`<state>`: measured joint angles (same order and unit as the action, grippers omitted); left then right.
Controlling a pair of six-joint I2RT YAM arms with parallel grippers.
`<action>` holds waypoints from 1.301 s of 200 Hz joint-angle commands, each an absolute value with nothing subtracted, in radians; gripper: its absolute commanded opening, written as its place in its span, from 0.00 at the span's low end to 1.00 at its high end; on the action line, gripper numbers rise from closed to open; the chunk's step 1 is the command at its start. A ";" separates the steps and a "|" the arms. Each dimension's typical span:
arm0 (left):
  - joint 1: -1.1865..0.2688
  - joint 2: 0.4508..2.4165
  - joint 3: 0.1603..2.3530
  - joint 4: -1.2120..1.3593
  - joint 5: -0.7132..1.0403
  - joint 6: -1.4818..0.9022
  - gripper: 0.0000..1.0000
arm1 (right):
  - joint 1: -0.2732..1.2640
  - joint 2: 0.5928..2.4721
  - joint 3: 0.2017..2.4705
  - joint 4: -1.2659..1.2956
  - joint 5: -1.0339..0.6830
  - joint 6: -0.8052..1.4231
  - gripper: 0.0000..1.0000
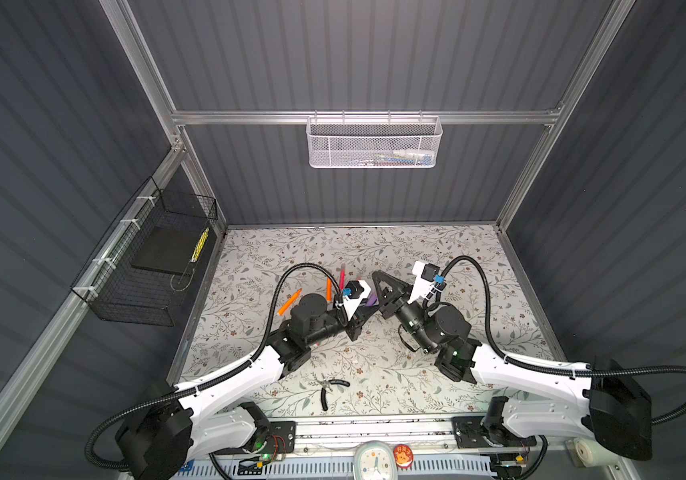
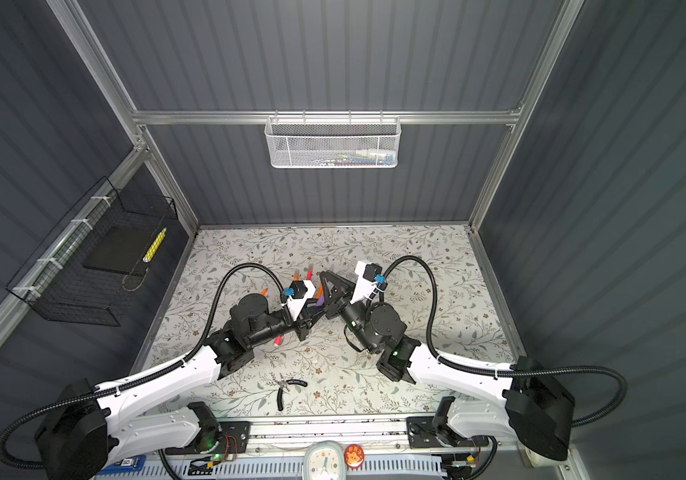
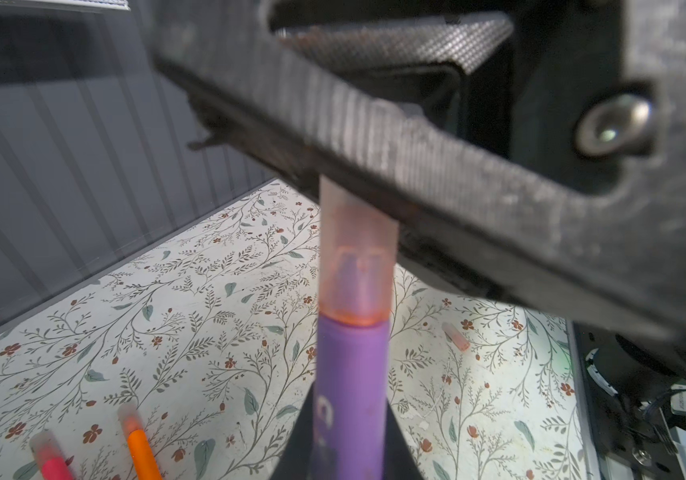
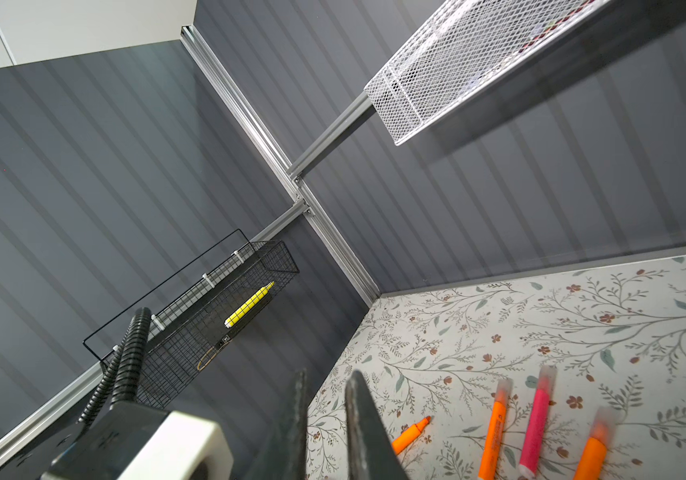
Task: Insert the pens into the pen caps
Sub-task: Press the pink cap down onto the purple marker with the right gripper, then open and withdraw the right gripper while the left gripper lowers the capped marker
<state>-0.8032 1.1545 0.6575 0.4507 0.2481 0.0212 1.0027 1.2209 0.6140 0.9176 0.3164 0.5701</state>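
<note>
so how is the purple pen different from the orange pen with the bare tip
The purple pen is held between the left gripper's fingers; the bare-tipped orange pen lies flat on the table. The purple pen's tip sits inside a translucent cap; the orange pen's pointed tip is uncovered. They also differ in colour. Both are slim markers.

Floral table (image 1: 478,266) with orange pens (image 1: 289,302), a pink pen (image 1: 341,279), a loose cap (image 3: 455,336), pliers (image 1: 326,388).

Black-handled pliers (image 1: 329,386) lie near the surface's (image 1: 457,257) front edge. A white mesh basket (image 1: 374,143) hangs above the back edge, a black wire basket (image 1: 146,266) by the left.
</note>
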 commanded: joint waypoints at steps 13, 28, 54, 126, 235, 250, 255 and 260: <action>-0.723 1.102 0.918 0.962 0.077 -0.081 0.00 | 1.135 1.285 0.479 0.568 0.099 0.630 0.00; -0.723 1.094 0.911 0.963 0.098 -0.085 0.00 | 1.135 1.289 0.479 0.577 0.107 0.632 0.00; -0.722 1.080 0.857 0.965 0.133 -0.098 0.00 | 1.135 1.252 0.480 0.584 0.138 0.631 0.00; -0.723 1.047 0.553 1.036 0.194 -0.201 0.00 | 1.133 1.186 0.575 0.517 0.217 0.586 0.03; -0.810 1.293 0.282 1.176 0.222 -0.384 0.00 | 1.049 1.127 0.658 0.276 0.426 0.674 0.75; -0.810 1.357 0.281 1.189 0.209 -0.394 0.00 | 1.034 1.049 0.630 0.231 0.462 0.693 0.79; -0.811 1.377 0.283 1.185 0.198 -0.396 0.00 | 1.029 1.027 0.615 0.219 0.470 0.697 0.79; -0.811 1.398 0.290 1.177 0.183 -0.402 0.00 | 1.024 1.003 0.601 0.211 0.475 0.701 0.80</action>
